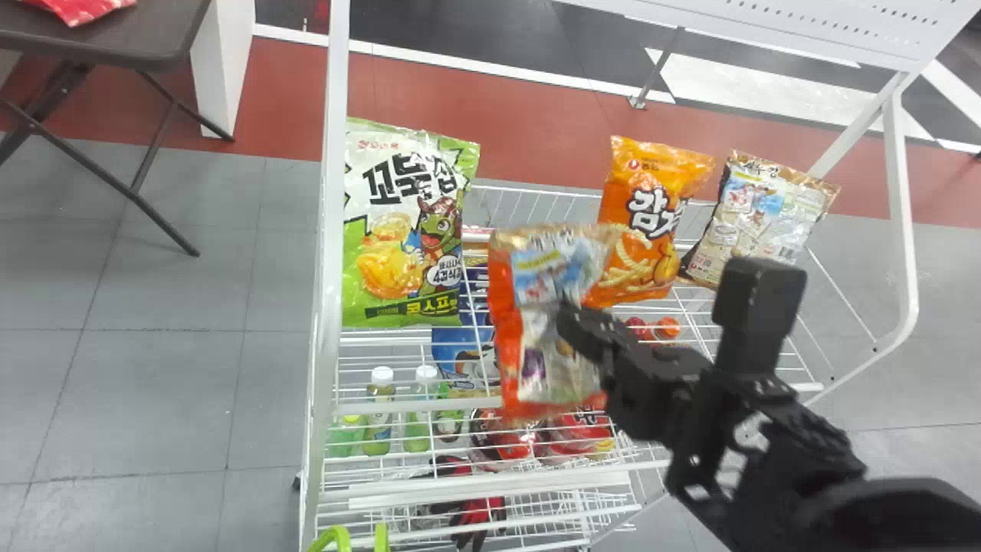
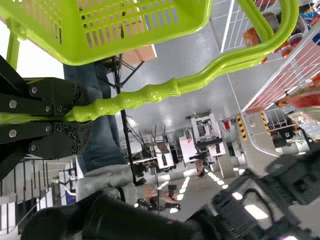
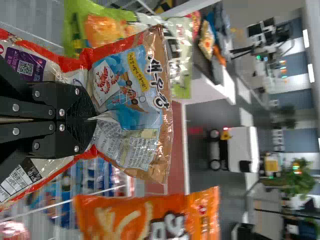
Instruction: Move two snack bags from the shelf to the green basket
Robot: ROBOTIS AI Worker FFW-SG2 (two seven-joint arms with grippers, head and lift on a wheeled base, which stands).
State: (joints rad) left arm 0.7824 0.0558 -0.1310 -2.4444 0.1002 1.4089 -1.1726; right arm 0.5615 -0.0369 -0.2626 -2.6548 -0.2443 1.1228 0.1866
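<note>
Snack bag of creased red-and-tan film (image 1: 536, 268) is hanging, pinched by the black right gripper (image 1: 573, 326) at its four o'clock; left gripper (image 2: 82, 114) is clasping a green plastic handle (image 2: 150, 95).

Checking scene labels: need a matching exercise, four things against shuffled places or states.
1. green basket
2. green snack bag
3. orange snack bag
4. red-edged snack bag

A. on the rack, middle of three upper bags, head view
B. gripped by right pincer
C. handle gripped by left pincer
D. on the rack, leftmost bag, head view

Pairs: 1-C; 2-D; 3-A; 4-B
</note>
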